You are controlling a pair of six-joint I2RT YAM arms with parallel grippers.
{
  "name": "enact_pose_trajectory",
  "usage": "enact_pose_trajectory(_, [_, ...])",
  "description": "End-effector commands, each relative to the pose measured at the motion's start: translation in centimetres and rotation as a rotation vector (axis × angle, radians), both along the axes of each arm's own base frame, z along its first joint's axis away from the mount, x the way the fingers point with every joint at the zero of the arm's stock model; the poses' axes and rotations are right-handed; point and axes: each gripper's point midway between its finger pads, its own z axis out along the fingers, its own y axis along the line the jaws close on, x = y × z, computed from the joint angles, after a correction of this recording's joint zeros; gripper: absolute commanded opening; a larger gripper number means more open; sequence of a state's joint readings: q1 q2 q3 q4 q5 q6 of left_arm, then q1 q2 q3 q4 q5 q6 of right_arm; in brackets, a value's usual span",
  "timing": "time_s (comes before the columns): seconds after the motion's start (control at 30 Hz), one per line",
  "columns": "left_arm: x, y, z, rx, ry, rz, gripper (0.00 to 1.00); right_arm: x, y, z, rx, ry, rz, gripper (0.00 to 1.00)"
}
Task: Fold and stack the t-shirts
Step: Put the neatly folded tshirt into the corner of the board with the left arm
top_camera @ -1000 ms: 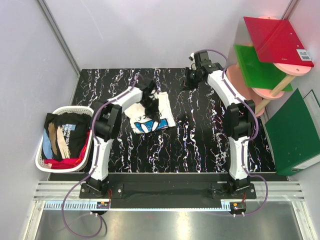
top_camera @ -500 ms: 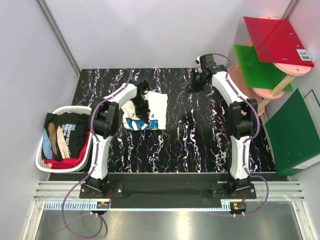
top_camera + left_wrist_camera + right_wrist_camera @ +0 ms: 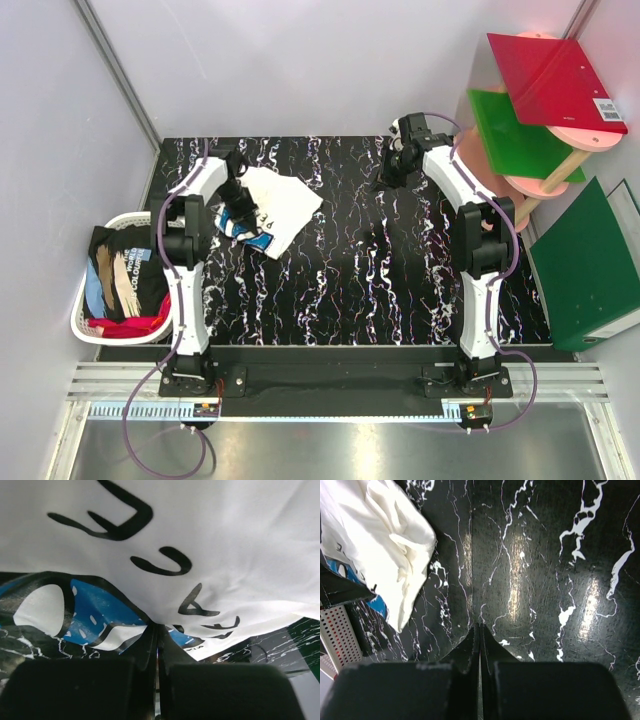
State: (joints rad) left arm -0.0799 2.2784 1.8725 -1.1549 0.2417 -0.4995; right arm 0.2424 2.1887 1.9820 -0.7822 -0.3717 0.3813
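Note:
A cream-white t-shirt with dark lettering and a blue print lies crumpled at the far left of the black marbled table. My left gripper is shut on the shirt's left part; in the left wrist view its tips pinch the cloth at the printed edge. My right gripper hangs shut and empty over bare table at the far right of centre, its tips well apart from the shirt. More t-shirts, black with tan streaks, blue and red, are piled in a white basket.
The basket stands off the table's left edge, its perforated wall showing in the right wrist view. A pink stand at the back right carries a red board and a green board. A green folder lies to the right.
My left gripper has swung left toward the table's far-left corner, dragging the white t-shirt with it. The right gripper drew back slightly to the right, then stayed put.

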Motion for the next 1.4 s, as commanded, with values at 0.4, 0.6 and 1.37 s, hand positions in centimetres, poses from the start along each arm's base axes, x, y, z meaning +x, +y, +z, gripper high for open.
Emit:
enact_pose_trajectory(0.4, [3.0,-14.4,10.0,-0.323,-0.347,-0.236,0.00,-0.8,0.5,2.3,0.054,-0.039,0.000,0.00])
enact_pose_trajectory(0.6, [3.5,-17.1,5.2,-0.317,-0.260,-0.230,0.00,-0.5,0.7,2.4,0.064,-0.044,-0.011,0.00])
enact_pose_trajectory(1.37, [9.7,-8.3,-1.8,-0.069,-0.238,0.041,0.00,-1.4,0.6,2.7,0.083,-0.046,-0.022,0.00])
